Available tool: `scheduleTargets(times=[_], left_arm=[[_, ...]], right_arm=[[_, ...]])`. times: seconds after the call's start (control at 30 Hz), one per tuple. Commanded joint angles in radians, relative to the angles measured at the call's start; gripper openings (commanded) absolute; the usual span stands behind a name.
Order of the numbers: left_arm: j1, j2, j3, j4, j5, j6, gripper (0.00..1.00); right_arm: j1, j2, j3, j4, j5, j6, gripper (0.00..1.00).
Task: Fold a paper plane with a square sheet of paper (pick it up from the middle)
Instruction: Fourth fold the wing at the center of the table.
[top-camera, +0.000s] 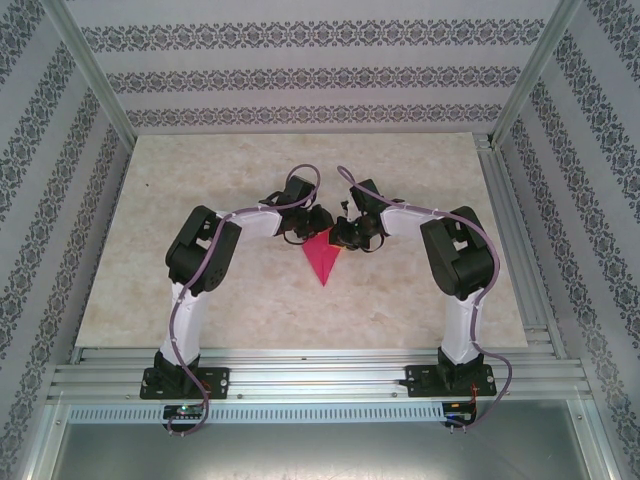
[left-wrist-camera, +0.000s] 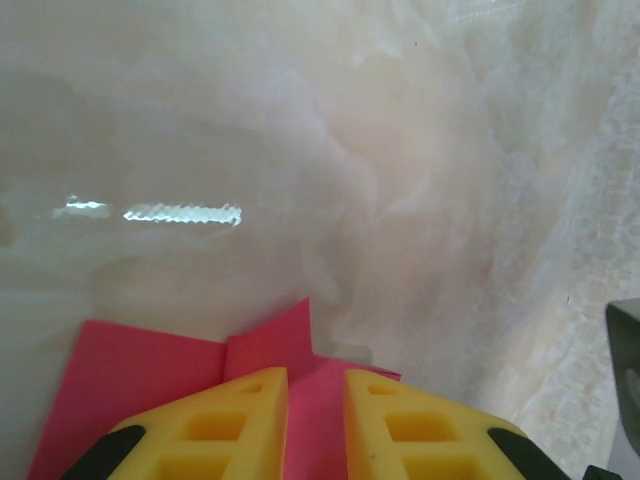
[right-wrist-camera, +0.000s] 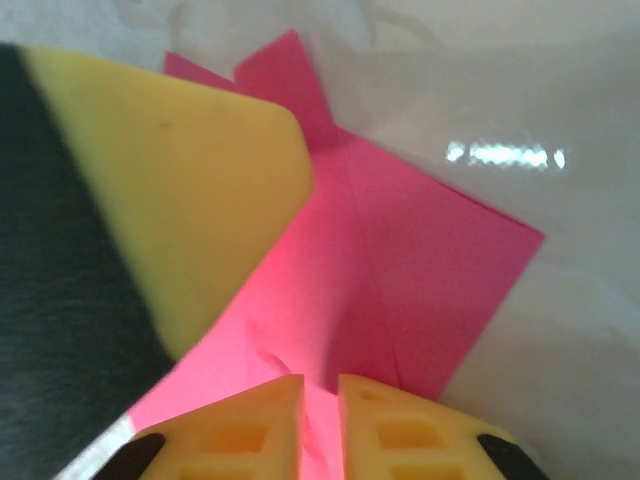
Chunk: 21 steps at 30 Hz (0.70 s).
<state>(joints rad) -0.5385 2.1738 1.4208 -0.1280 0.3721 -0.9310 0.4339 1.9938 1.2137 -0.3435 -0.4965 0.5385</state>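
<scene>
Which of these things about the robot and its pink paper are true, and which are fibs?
1. The magenta-red paper lies on the table between the two arms. True.
2. The paper is a flat, unfolded square. False: it is folded, with layers and creases, and narrows to a point toward the arms' bases.
3. The left gripper and the right gripper are both over the paper. True.
4. The gripper fingers are blue. False: they are yellow.
</scene>
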Motion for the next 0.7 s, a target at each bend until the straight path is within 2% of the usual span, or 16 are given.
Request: scheduleTargets(times=[0.0, 0.2, 0.37, 0.43, 0.5, 0.6, 0.67], left_arm=[[0.009, 0.043, 0.006, 0.0, 0.002, 0.022, 0.23], [0.009, 0.036, 0.013, -0.014, 0.002, 0.035, 0.24], [0.008, 0.033, 0.015, -0.016, 0.002, 0.038, 0.24], [0.007, 0.035, 0.023, -0.03, 0.005, 0.045, 0.24], [0.007, 0.034, 0.02, -0.029, 0.004, 0.045, 0.24], [0.007, 0.037, 0.019, -0.019, 0.012, 0.039, 0.24], [0.006, 0.037, 0.019, -0.021, 0.014, 0.043, 0.24]], right_arm=[[0.0, -0.072, -0.009, 0.047, -0.024, 0.015, 0.18], [0.004, -0.165, -0.084, 0.071, -0.03, 0.031, 0.18], [0.049, -0.194, -0.133, 0.119, -0.095, 0.071, 0.11], [0.077, -0.224, -0.174, 0.147, -0.051, 0.085, 0.12], [0.081, -0.201, -0.193, 0.181, -0.089, 0.122, 0.11], [0.091, -0.172, -0.235, 0.247, -0.075, 0.163, 0.11], [0.094, -0.133, -0.23, 0.229, -0.085, 0.162, 0.1]])
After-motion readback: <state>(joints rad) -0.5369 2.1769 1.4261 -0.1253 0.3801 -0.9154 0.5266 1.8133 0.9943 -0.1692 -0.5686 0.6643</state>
